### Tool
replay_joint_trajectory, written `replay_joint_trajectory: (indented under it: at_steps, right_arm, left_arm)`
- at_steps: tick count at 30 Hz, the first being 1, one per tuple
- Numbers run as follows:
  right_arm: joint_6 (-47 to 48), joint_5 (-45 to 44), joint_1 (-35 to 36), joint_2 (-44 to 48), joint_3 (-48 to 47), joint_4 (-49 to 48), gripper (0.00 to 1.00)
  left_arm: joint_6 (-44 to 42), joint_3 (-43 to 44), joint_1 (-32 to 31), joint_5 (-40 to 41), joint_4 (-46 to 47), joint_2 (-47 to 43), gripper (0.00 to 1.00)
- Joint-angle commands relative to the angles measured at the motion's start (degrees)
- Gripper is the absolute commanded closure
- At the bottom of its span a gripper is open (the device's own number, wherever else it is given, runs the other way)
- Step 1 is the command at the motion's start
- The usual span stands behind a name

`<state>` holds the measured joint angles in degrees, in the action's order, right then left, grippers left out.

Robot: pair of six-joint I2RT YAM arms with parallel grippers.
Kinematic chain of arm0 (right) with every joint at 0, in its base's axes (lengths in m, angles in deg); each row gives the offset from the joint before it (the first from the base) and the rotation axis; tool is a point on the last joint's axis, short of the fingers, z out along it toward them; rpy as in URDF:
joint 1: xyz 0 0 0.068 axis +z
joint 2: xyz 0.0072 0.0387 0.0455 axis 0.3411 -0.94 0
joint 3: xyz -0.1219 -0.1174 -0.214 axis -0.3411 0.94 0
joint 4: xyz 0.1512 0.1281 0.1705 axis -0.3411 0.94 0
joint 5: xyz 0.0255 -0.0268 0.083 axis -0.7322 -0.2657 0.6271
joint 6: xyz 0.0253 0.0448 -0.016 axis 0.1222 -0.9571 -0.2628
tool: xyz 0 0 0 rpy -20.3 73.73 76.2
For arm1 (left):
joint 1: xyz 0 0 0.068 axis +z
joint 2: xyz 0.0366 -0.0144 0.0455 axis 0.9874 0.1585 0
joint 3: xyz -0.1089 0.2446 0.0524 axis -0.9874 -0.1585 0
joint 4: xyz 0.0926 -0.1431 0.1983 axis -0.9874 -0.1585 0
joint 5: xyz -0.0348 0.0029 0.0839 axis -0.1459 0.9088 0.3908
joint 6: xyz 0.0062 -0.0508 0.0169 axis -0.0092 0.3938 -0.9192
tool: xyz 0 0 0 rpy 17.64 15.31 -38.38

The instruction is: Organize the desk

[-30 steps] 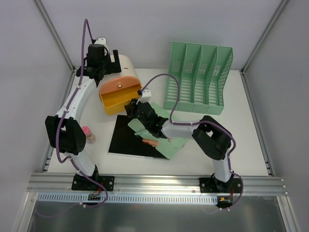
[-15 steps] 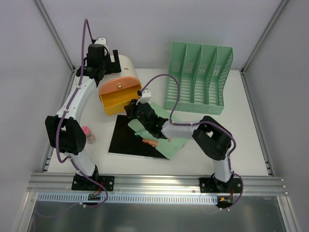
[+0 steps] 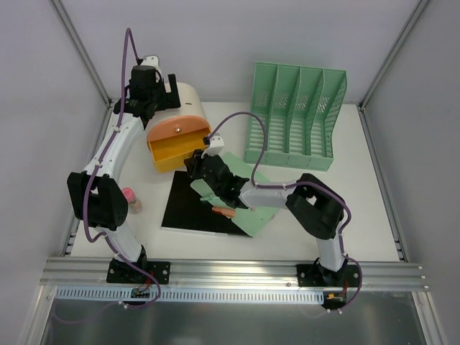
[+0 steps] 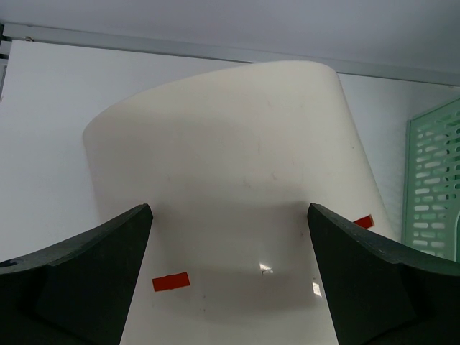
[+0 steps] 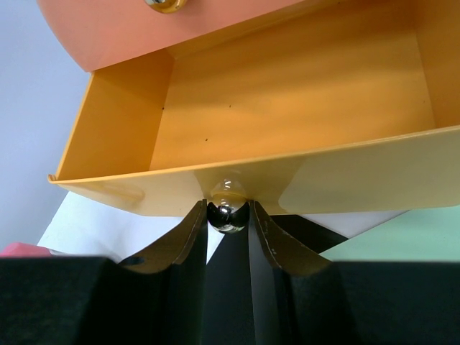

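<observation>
The right gripper (image 5: 228, 213) has been shifted slightly; the drawer knob (image 5: 228, 217) is clamped in its jaws; left gripper (image 4: 230, 215) jaws are held wide over the cabinet (image 4: 230, 144).

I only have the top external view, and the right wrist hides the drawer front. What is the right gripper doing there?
Observer: The right gripper is shut on the small shiny round metal knob on the front wall of the pulled-out yellow plastic drawer.
Operator: And the left gripper, up by the cabinet?
Observer: The left gripper is open, its dark fingers on either side of the cream rounded cabinet shell; whether they touch it I cannot tell.
</observation>
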<state>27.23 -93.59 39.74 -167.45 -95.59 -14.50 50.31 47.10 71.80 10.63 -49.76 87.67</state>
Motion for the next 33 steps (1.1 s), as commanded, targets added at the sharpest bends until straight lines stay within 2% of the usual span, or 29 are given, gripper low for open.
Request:
replay_joint_trajectory:
  at_steps: [1, 14, 21, 24, 28, 33]
  right_arm:
    - [1.6, -1.0, 1.9, -0.6, 2.9, 8.3, 0.88]
    - [1.6, -2.0, 3.1, -0.4, 4.4, 7.9, 0.88]
    - [4.0, -2.4, 3.1, 1.8, 3.3, 9.5, 0.81]
    - [5.0, -2.8, 3.2, 4.0, 3.9, 10.1, 0.72]
    - [6.7, -3.9, 3.5, 7.4, 4.3, 12.3, 0.55]
    - [8.4, -4.8, 3.9, 12.6, 4.2, 15.0, 0.41]
  left_arm:
    - [-1.0, -0.8, -0.4, 2.5, -5.2, 2.0, 0.08]
    - [-1.0, -0.5, -0.9, 3.3, -5.5, 2.1, 0.08]
    - [-1.0, 0.2, -1.0, 3.9, -5.9, 1.1, 0.07]
    - [-0.9, 0.4, -1.0, 3.8, -6.1, 1.3, 0.07]
    - [-0.7, 0.4, -1.0, 3.8, -6.1, 1.4, 0.07]
    - [-0.7, 0.3, -1.0, 3.8, -6.1, 1.3, 0.07]
